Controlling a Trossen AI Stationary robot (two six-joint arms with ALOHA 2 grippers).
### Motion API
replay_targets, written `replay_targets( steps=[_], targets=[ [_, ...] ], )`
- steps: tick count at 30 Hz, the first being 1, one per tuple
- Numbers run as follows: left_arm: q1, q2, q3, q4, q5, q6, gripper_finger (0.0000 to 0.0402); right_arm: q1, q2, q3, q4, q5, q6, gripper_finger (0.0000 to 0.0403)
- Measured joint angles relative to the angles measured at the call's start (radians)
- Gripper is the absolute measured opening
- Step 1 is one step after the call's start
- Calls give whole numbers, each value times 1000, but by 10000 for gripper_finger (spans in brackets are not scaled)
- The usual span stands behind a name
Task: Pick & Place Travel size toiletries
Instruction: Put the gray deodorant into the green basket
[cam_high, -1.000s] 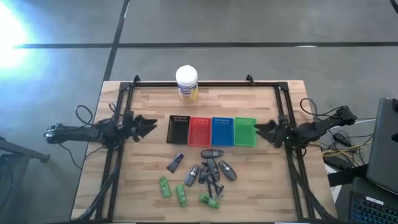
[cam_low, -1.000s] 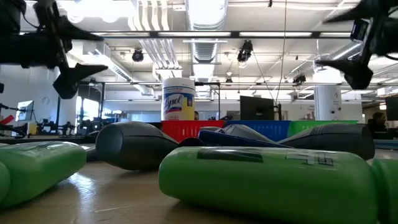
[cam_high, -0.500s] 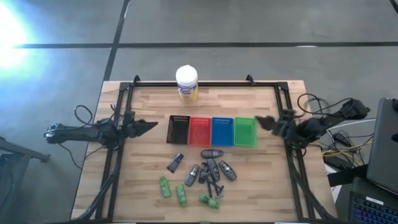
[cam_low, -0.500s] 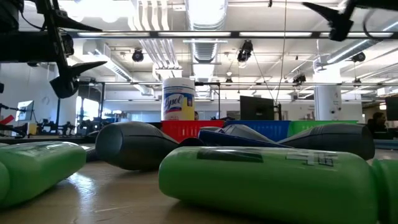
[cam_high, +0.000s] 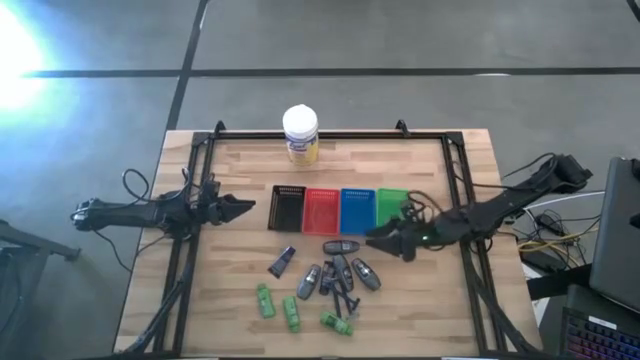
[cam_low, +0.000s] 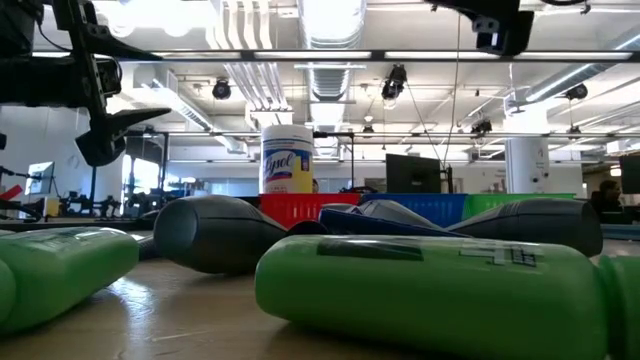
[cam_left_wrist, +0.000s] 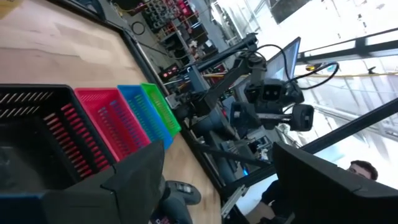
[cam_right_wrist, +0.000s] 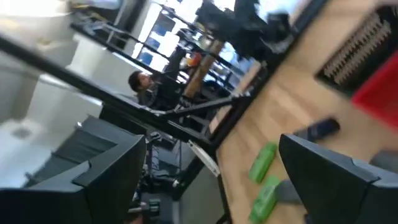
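Note:
The travel size toiletries lie in a loose pile on the near middle of the wooden table. It holds green bottles (cam_high: 291, 315) (cam_low: 430, 285), grey-silver oval containers (cam_high: 365, 273) (cam_low: 215, 232), a dark grey tube (cam_high: 282, 262) and thin black sticks (cam_high: 346, 298). My right gripper (cam_high: 373, 240) (cam_right_wrist: 211, 165) is open and hangs high above the pile's right far edge, beside an oval container (cam_high: 341, 246). My left gripper (cam_high: 246, 207) (cam_left_wrist: 217, 162) is open and waits in the air left of the black tray (cam_high: 285, 209).
Red (cam_high: 322, 210), blue (cam_high: 357, 210) and green (cam_high: 393, 206) trays continue the row right of the black one, just beyond the pile. A white-lidded jar (cam_high: 300, 133) stands at the far edge. A black frame (cam_high: 455, 170) borders the table. People and monitors show beyond.
My right gripper has swung from the table's right edge, by the green tray, toward the left and the near side, rising and stretching out over the pile's right far corner. Its fingers stay apart. The toiletries have not moved.

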Motion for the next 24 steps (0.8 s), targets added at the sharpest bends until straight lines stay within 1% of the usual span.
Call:
replay_targets(
  steps=[1,4,6,8,9,11,14,17,18,21,24],
  targets=[
    [0,0,0,0,0,0,303,0,25,11,-5,-12,62,364],
    [0,0,0,0,0,0,303,2,92,47,-6,-19,159,364],
    [0,0,0,0,0,0,303,2,135,73,-4,-41,169,364],
    [0,0,0,0,1,0,303,-2,177,103,-8,-107,167,364],
    [0,0,0,0,2,-1,303,-6,195,116,-37,-133,177,364],
    [0,0,0,-1,7,-8,303,-10,224,160,-183,-177,257,363],
    [0,2,0,-7,7,-9,303,-12,267,239,-565,-271,369,363],
    [0,3,0,-17,6,-9,303,-11,318,339,-897,-337,387,363],
    [0,3,0,-26,6,-9,303,-11,337,375,-975,-350,378,364],
    [0,8,0,-39,5,-10,303,-11,410,467,-1120,-364,345,364],
    [0,11,0,-55,4,-10,303,-23,505,536,-1153,-413,287,364]
  ],
)
